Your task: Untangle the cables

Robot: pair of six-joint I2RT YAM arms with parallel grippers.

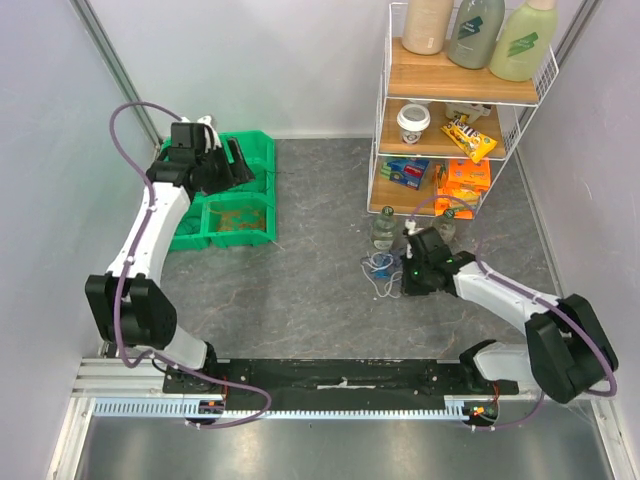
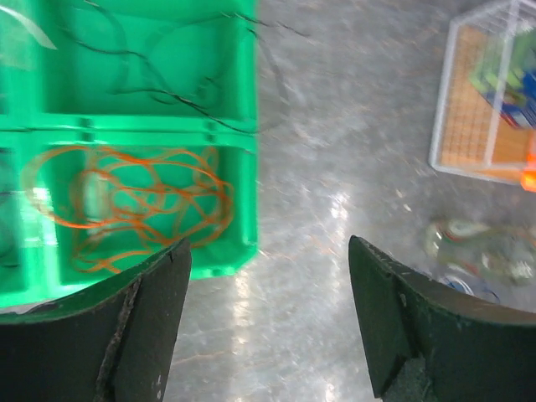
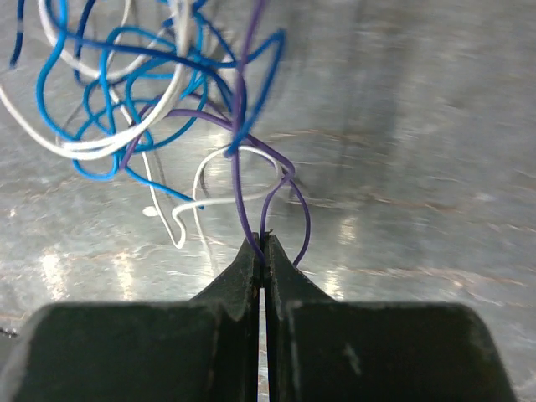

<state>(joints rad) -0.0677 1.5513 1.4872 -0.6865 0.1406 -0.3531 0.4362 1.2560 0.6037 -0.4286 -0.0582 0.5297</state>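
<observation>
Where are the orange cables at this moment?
The orange cables lie in a near compartment of the green bin at the table's left, near the open left gripper; in the left wrist view, black cables lie in the compartment next to it.

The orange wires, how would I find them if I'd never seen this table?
Look to the green bins at the far left. In the near right compartment lies a loose coil of orange wires; the compartment beyond it holds only thin black ones.

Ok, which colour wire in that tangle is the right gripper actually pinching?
The purple wire: it runs into the shut right gripper, while the blue wires and white wires lie loose beyond its tips.
</observation>
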